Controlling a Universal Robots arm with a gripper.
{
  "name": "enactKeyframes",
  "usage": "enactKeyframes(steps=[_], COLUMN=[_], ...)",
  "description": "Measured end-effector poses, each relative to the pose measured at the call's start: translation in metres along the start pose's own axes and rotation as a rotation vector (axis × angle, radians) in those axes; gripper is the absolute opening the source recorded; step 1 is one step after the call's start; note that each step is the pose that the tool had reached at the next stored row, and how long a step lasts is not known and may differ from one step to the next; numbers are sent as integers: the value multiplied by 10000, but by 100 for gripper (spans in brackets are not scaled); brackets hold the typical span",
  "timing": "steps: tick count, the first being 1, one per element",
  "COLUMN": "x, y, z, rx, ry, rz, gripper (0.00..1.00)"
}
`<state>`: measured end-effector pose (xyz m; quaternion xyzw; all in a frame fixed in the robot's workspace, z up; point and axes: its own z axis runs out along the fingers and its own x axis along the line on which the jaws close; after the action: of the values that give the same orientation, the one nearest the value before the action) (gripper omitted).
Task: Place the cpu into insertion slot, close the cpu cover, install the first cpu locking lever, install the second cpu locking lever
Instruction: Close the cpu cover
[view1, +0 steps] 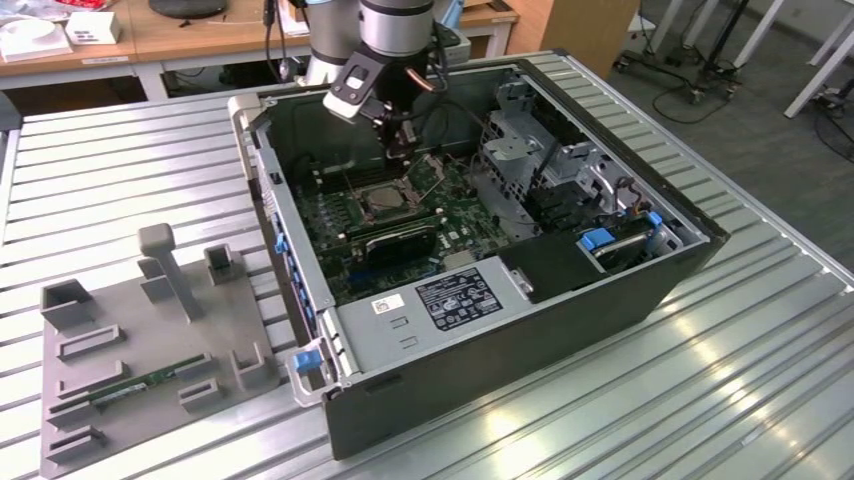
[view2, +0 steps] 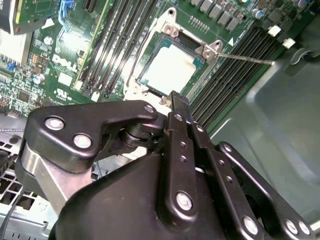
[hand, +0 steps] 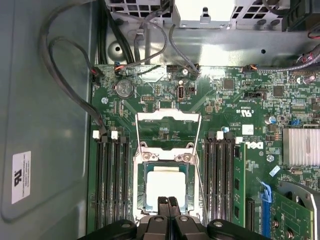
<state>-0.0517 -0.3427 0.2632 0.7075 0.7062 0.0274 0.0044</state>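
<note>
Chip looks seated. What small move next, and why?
Probably bring the gripper to the cover and tip it down: the chip already lies in the socket, the cover lies folded back open, and the gripper looks shut and empty.

In the exterior view, a worktop (view1: 694, 400) of ribbed, silver-grey metal slats carries two things. An open desktop computer case (view1: 534, 330), dark-walled and laid on its side with the open face upward, lies across the middle. One end reaches toward the worktop's far edge, and one corner comes near the edge on the exterior view's right. Just beside the case, toward the exterior view's left, lies a flat grey fixture plate (view1: 147, 340) with upright posts and slotted blocks. Whether plate and case touch cannot be told.
</note>
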Motion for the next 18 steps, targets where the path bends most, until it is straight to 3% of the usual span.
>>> enactKeyframes(steps=[6,11,13,18], x=[0,0,0,0], y=[113,244,342,516], z=[6,12,17,25], rx=[-1,-1,-1,-1], ry=[2,1,2,2], rz=[1,0,1,1], gripper=[11,11,11,11])
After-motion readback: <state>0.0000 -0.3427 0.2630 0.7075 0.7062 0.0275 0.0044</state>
